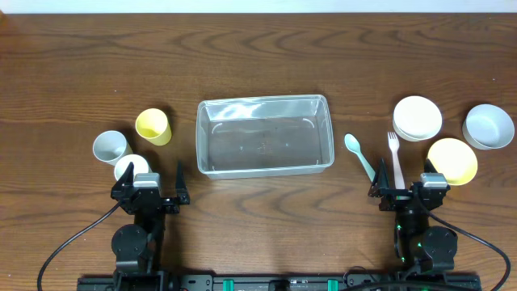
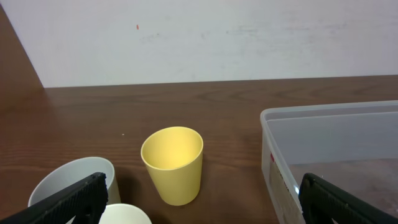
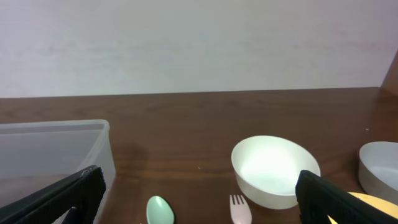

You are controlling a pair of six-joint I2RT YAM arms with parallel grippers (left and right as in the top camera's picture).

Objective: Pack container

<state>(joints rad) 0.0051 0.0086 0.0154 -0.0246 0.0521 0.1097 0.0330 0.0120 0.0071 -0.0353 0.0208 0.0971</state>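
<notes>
Black-fingered and parted wide at the left gripper (image 1: 155, 176), with nothing between. Same at the right gripper (image 1: 401, 184): gaped, held nothing.

Right at the left jaws' outer fingertip, found a white cup (image 1: 132, 168); a little ahead and to the left, a grey cup (image 1: 111, 146); straight ahead, a yellow cup (image 1: 153, 126).

Just ahead of the right jaws, met a pink fork (image 1: 396, 158) and a green spoon (image 1: 359, 153), handles pointing back toward them. Further out and to the right, passed a yellow bowl (image 1: 452, 160), a white bowl (image 1: 417, 118) and a grey bowl (image 1: 489, 127).

Beyond all that, placed the container (image 1: 264, 137) between the two arms: ahead and right of the left jaws, ahead and left of the right jaws. Sat upright, open side up, empty. Ran its long axis crosswise to both jaws' reach. Judged it nearer the left jaws. Judged packing not yet begun.
</notes>
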